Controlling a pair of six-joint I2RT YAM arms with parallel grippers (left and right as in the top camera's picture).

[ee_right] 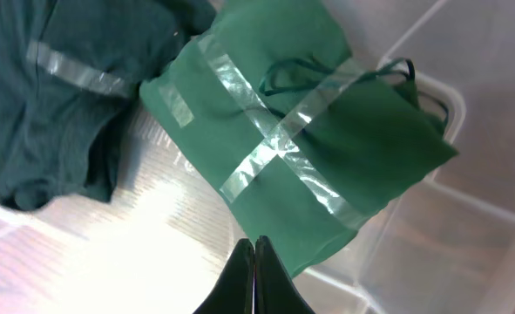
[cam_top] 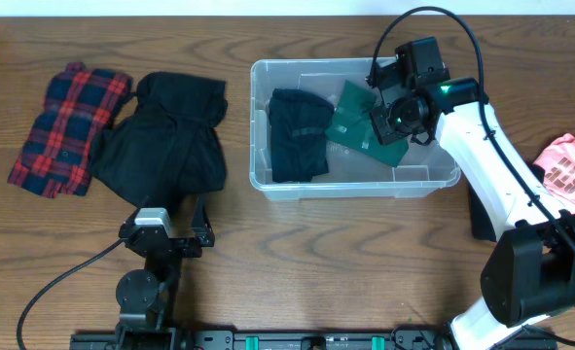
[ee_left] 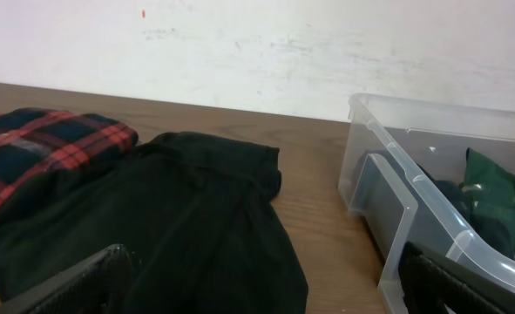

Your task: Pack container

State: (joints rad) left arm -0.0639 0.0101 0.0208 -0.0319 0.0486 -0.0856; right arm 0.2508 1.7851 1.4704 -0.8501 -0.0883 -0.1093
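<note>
The clear container (cam_top: 260,126) stands at mid table and holds a dark folded garment (cam_top: 299,134) on its left and a green taped bundle (cam_top: 357,124) on its right. My right gripper (cam_top: 392,105) hovers over the container's right part. In the right wrist view its fingers (ee_right: 255,251) are shut together with nothing between them, just above the edge of the green bundle (ee_right: 301,131), with the dark garment (ee_right: 57,96) and the container floor (ee_right: 466,235) around it. My left gripper (cam_top: 168,207) is open and empty near the front left, its fingers (ee_left: 266,296) apart over the black garment.
A black garment (cam_top: 165,136) (ee_left: 196,218) lies left of the container, with a red plaid one (cam_top: 68,126) (ee_left: 39,148) further left. A pink garment (cam_top: 571,170) lies at the right edge. The container wall (ee_left: 396,201) is close on the left gripper's right.
</note>
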